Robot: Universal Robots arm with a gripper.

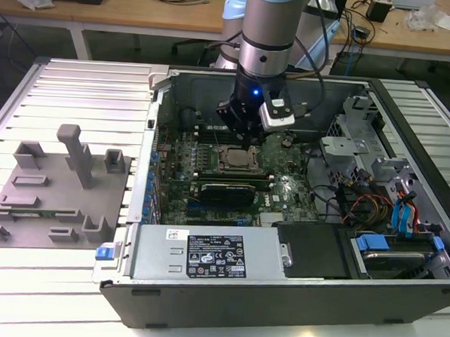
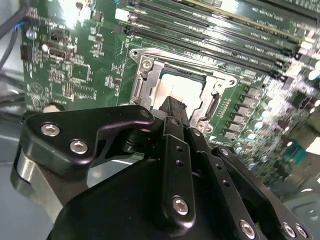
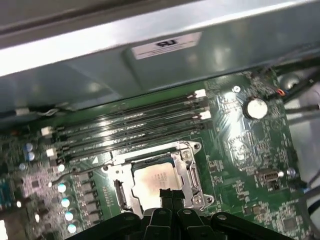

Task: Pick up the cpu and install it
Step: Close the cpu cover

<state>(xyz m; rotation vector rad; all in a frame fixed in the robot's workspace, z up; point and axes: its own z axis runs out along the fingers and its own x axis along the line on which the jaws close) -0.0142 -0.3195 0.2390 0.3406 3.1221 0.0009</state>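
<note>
One arm (image 1: 270,27) hangs straight down into the case (image 1: 278,303), tool (image 3: 171,196) pinched closed just above the socketed cpu (image 3: 155,177).

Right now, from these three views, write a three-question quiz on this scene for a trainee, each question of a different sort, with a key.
1. True or false: the cpu stands upright on its edge.
2. The gripper hangs over: A a keyboard, B the socket, C a toolbox.
3. What colour is the motherboard?
Key: 1 false; 2 B; 3 green.
</note>
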